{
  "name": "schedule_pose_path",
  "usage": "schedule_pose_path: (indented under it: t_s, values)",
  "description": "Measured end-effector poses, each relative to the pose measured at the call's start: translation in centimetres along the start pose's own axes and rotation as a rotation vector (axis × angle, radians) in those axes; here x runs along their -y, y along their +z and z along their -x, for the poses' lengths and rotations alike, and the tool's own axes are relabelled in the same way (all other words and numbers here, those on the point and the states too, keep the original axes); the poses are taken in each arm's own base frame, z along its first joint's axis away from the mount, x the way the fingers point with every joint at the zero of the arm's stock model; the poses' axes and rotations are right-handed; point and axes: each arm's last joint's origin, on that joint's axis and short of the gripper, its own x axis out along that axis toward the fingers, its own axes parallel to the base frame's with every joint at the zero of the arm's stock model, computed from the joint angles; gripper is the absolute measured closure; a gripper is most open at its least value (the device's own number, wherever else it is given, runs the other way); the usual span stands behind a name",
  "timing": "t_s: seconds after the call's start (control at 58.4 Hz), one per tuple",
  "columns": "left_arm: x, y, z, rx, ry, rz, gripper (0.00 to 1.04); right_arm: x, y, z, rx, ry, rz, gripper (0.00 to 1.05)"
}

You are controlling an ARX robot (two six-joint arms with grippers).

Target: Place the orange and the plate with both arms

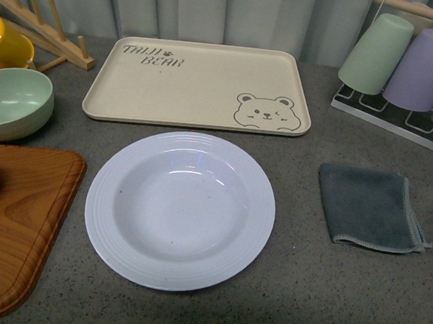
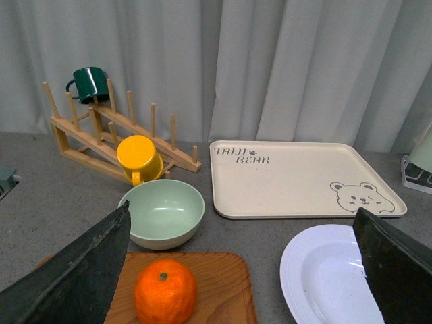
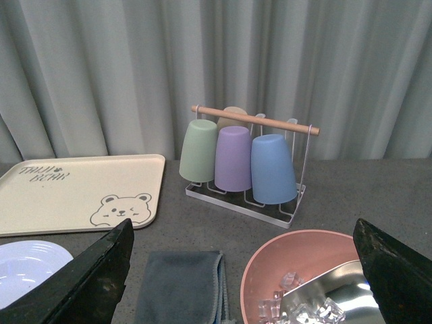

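Grey speckled bench (image 1: 304, 291): the round white ridged plate (image 1: 180, 210) lies at centre, the bright dimpled orange (image 2: 165, 291) on the wooden board (image 1: 14, 220) to its left. My left claw (image 2: 241, 212) and right claw (image 3: 243, 224) gape empty; I judge both placements not yet begun.

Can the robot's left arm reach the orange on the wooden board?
Probably yes. The orange sits bare on the wooden board, with nothing on top of it or in front of it. The green bowl is behind it, apart. The left arm's jaws stand wide open, pointing roughly towards it.
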Motion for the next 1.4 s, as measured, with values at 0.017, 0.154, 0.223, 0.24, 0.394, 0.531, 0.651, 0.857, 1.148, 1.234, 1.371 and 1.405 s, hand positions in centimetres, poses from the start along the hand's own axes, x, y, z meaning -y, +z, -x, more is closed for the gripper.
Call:
schedule_pose_path:
  t_s: [0.017, 0.154, 0.223, 0.24, 0.394, 0.531, 0.651, 0.857, 1.148, 1.234, 1.371, 1.405]
  values:
    - [0.0, 0.0, 0.0, 0.000, 0.000, 0.000, 0.07, 0.0, 0.0, 0.0, 0.000, 0.000, 0.000, 0.09]
    - [0.0, 0.0, 0.0, 0.000, 0.000, 0.000, 0.07, 0.0, 0.0, 0.0, 0.000, -0.001, 0.000, 0.09]
    - [0.0, 0.0, 0.0, 0.000, 0.000, 0.000, 0.07, 0.0, 0.0, 0.0, 0.000, -0.001, 0.000, 0.09]
    - [0.0, 0.0, 0.0, 0.000, 0.000, 0.000, 0.07, 0.0, 0.0, 0.0, 0.000, -0.001, 0.000, 0.09]
    - [0.1, -0.2, -0.3, -0.035, 0.217, 0.053, 0.07, 0.0, 0.0, 0.0, 0.000, 0.000, 0.000, 0.09]
    - [-0.1, -0.7, -0.5, -0.063, 0.495, 0.105, 0.07, 0.0, 0.0, 0.0, 0.000, 0.000, 0.000, 0.09]
    - [-0.5, -0.8, -1.3, -0.108, 0.467, 0.157, 0.07, 0.0, 0.0, 0.0, 0.000, 0.001, 0.000, 0.09]
    - [-0.3, -0.4, -4.7, -0.154, 0.362, 0.192, 0.07, 0.0, 0.0, 0.0, 0.000, 0.000, 0.000, 0.09]
    - [1.1, -2.7, -10.5, -0.348, 0.178, 0.175, 0.07, 0.0, 0.0, 0.0, 0.000, 0.000, 0.000, 0.09]
    - [1.2, -3.7, -11.6, -0.405, 0.167, 0.169, 0.07, 0.0, 0.0, 0.0, 0.000, 0.000, 0.000, 0.09]
    - [1.2, -5.0, -12.9, -0.466, 0.163, 0.158, 0.07, 0.0, 0.0, 0.0, 0.000, 0.000, 0.000, 0.09]
    - [1.1, -5.4, -13.3, -0.487, 0.168, 0.152, 0.07, 0.0, 0.0, 0.0, 0.000, 0.000, 0.000, 0.09]
